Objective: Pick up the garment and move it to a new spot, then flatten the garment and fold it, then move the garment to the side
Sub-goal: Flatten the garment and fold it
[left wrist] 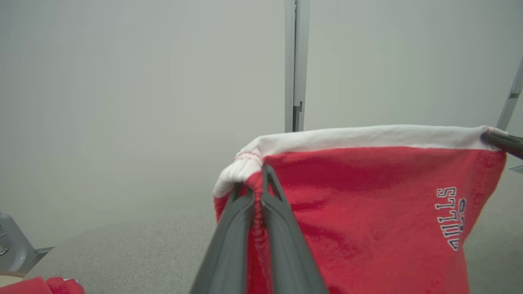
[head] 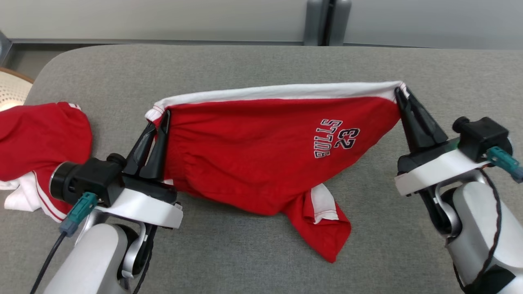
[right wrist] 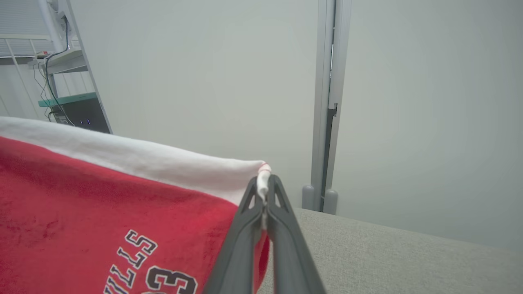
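The garment [head: 253,151] is a red piece with a white band along its top edge and "BULLS 23" lettering. It hangs stretched between both grippers above the grey table [head: 261,65], its lower corner trailing onto the surface. My left gripper [head: 160,116] is shut on the band's left end, and my right gripper [head: 400,93] is shut on the band's right end. In the left wrist view the garment [left wrist: 367,212] bunches around my left gripper [left wrist: 253,185]. In the right wrist view my right gripper [right wrist: 264,183] pinches the white corner of the garment [right wrist: 102,212].
A second red and white garment [head: 36,143] lies crumpled at the table's left edge. A pale round object [head: 10,92] sits beyond that edge. A grey wall with a vertical metal post [head: 327,20] stands behind the table. A shelf with equipment [right wrist: 69,102] shows in the right wrist view.
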